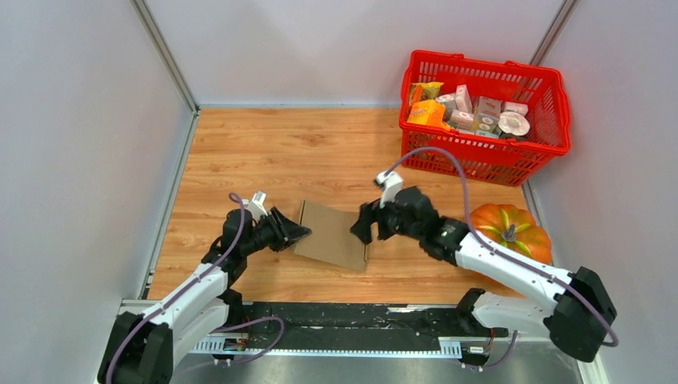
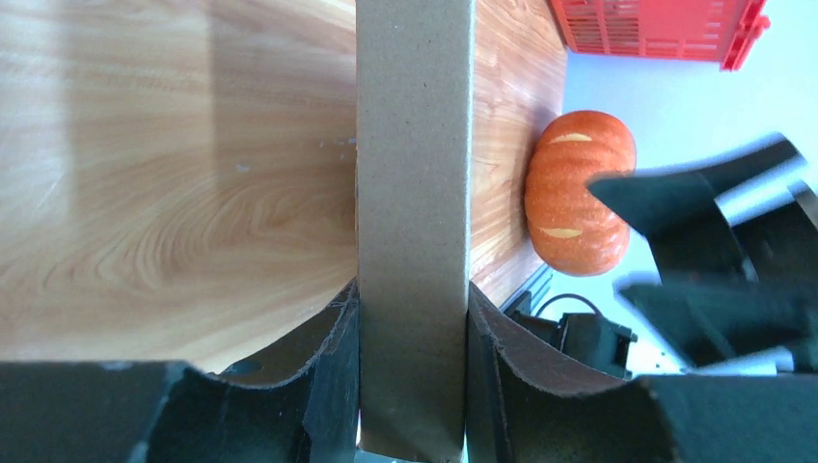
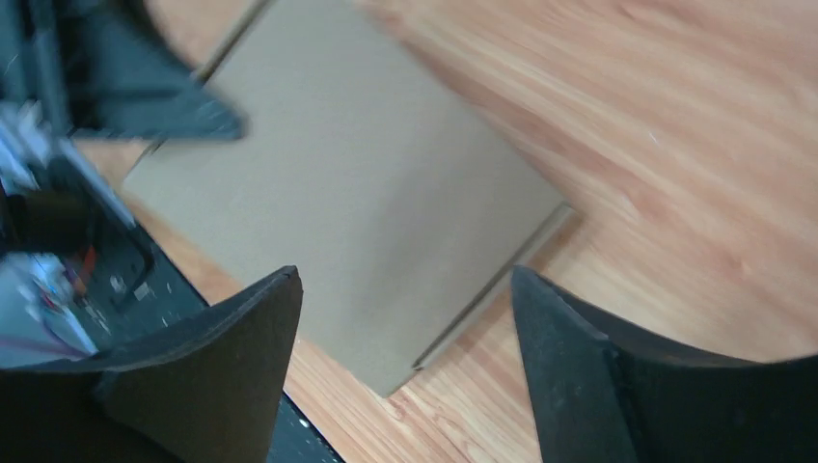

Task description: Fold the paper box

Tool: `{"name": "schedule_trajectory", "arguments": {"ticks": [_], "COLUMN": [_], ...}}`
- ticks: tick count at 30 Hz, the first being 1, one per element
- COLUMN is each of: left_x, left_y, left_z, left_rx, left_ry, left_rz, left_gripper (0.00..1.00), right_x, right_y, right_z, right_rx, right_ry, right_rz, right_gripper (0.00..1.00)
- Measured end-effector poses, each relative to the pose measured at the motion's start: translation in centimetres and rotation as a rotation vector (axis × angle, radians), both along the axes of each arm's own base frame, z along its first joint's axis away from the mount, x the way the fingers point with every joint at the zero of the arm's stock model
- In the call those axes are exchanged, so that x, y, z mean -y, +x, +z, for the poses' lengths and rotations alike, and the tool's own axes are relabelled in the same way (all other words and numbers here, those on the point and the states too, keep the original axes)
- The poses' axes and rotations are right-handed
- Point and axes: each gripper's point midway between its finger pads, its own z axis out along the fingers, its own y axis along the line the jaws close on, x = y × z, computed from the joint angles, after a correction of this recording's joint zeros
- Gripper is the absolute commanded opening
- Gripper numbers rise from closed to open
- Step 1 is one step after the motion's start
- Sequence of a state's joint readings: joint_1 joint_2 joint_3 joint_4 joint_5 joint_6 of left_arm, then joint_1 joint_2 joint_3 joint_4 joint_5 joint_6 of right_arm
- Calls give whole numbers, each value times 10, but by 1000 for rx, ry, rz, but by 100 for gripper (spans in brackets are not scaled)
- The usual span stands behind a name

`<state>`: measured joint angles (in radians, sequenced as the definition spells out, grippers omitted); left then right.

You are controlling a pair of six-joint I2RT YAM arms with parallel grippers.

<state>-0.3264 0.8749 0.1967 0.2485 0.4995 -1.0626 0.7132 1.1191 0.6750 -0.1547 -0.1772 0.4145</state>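
The left gripper (image 1: 297, 233) pinches the flat paper box (image 1: 336, 236) by its left edge near the table's (image 1: 264, 152) near edge, seemingly anchoring it, while the right gripper (image 1: 366, 228) hovers open-jawed over its right side.

Paper box (image 1: 332, 234): one, flat brown cardboard.
Pumpkin (image 1: 512, 232): one, orange.
Red basket (image 1: 472, 160): one.
Small printed packages (image 1: 480, 112) in basket: many, piled and overlapping, exact count unclear. Among them one orange packet (image 1: 428, 112) and one round tub (image 1: 514, 123) stand out.
Robot arms: two, left arm (image 1: 188, 300) and right arm (image 1: 512, 268).
Claws: two, left claw (image 1: 304, 232) and right claw (image 1: 364, 232), two fingers each, four fingers total.
Table (image 1: 304, 152): one, wood-grain top.
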Motion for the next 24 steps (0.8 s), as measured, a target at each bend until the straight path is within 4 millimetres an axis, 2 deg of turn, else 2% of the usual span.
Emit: {"name": "schedule_trajectory", "arguments": {"ticks": [2, 4, 7, 11, 14, 17, 21, 24], "left_x": [-4, -8, -11, -11, -13, -14, -15, -15], "left_y": [-3, -7, -12, -18, -24, -30, -33, -33], "left_z": [0, 0, 1, 5, 2, -2, 3, 10], "left_rx": [-43, -95, -168, -239, -280, -316, -327, -315], "left_ry": [-4, -22, -60, -131, -185, -227, -261, -291], "left_rz": [36, 77, 127, 173, 202, 225, 237, 237], "left_gripper": [27, 27, 26, 26, 24, 24, 24, 24], "right_x": [-25, -47, -66, -72, -74, -74, -73, -74], "right_y": [-23, -49, -82, -103, -105, -95, -80, -76], "right_z": [18, 23, 9, -22, -35, -36, -35, -37], "right_rx": [170, 301, 473, 653, 753, 838, 918, 943], "right_ry": [-90, -172, -338, -576, -701, -788, -883, -911], "right_rz": [103, 208, 350, 468, 504, 462, 391, 383], "right_gripper": [92, 95, 97, 96, 95, 91, 72, 63]}}
